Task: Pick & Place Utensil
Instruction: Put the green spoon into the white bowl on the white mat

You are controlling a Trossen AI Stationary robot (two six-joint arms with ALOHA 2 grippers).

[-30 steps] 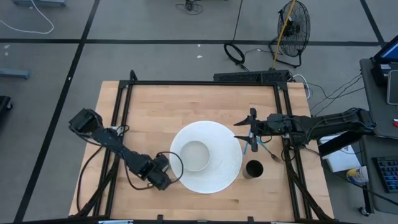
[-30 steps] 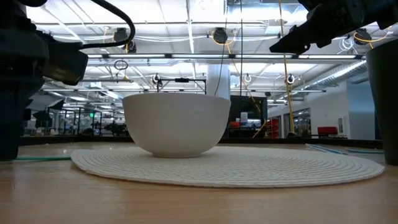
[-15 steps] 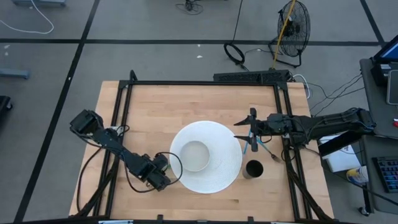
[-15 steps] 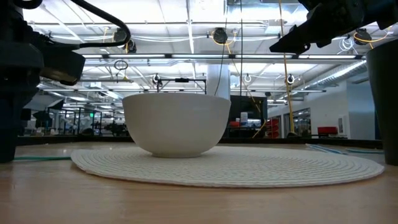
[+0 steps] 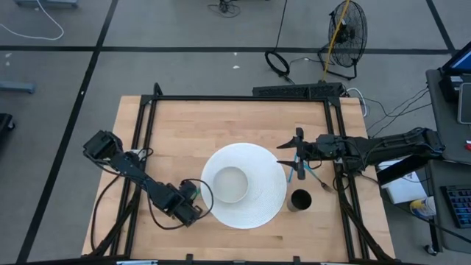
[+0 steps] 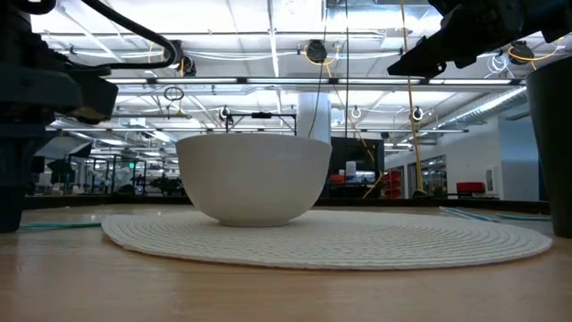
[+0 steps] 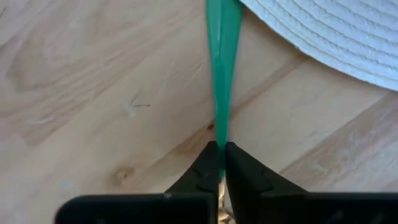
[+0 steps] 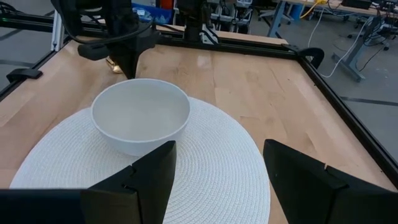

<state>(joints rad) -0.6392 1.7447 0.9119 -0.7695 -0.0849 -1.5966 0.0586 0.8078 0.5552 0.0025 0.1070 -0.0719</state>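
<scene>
Utensil: my left gripper (image 7: pixel 219 163) pinches the thin green utensil (image 7: pixel 221 74) at its neck.
Handling: probably light, slippery plastic; grip firmly.
Right gripper (image 8: pixel 217 171): spread open, empty.

My left claw (image 7: pixel 219 163) pinches the neck of a thin green utensil (image 7: pixel 222 68), fingers (image 7: pixel 247 171) closed tight on it above the wooden table (image 7: pixel 93 93). The utensil's far end reaches the woven white placemat's (image 7: pixel 329 31) edge.
</scene>
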